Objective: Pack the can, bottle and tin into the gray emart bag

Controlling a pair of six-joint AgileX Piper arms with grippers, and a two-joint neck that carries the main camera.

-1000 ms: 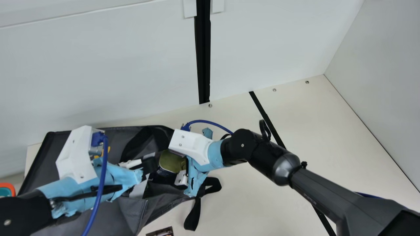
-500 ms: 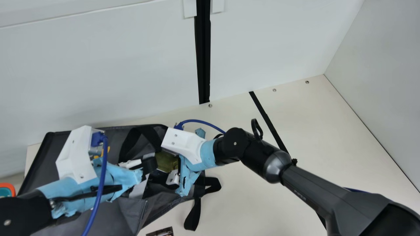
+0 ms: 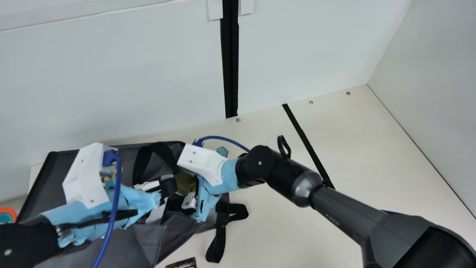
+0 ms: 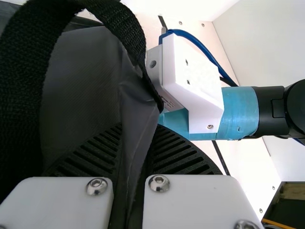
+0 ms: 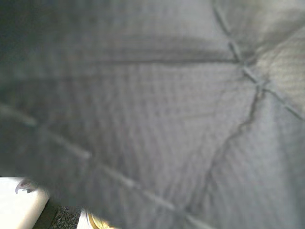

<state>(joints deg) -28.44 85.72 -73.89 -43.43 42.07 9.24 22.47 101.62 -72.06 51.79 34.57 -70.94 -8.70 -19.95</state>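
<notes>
In the main view, clamping a fold of the gray emart bag [image 3: 148, 243] in the left pincer [image 3: 171, 187]. Closing the right pincer [image 3: 187, 190] around the gold-topped tin [image 3: 184, 182], holding it at the bag's opening, just beside the left pincer; not telling from here how deep it is sitting. Leaving little room between the two pincers. Trailing a black strap [image 3: 216, 247] from the bag's right side onto the cream bench [image 3: 290, 230]. Lying near the strap, at the bottom edge: a dark printed object [image 3: 183, 263]. Peeking in at the left edge: an orange-rimmed object [image 3: 14, 213]. Running the bag's far edge close along the back wall [image 3: 122, 74], while giving the broader stretch of bench on the right, out to the side wall [image 3: 438, 93], crossed by a black strip [image 3: 305, 143].

In the left wrist view, pinching the gray cloth upright between black ribbed fingers [image 4: 183, 155], with a black handle [image 4: 24, 86] arching over it and the white housing [image 4: 195, 83] of the right wrist standing just beyond.

In the right wrist view, facing gray cloth very close up, while showing a sliver of gold beside a white finger mount [image 5: 19, 202] at the bottom edge.
</notes>
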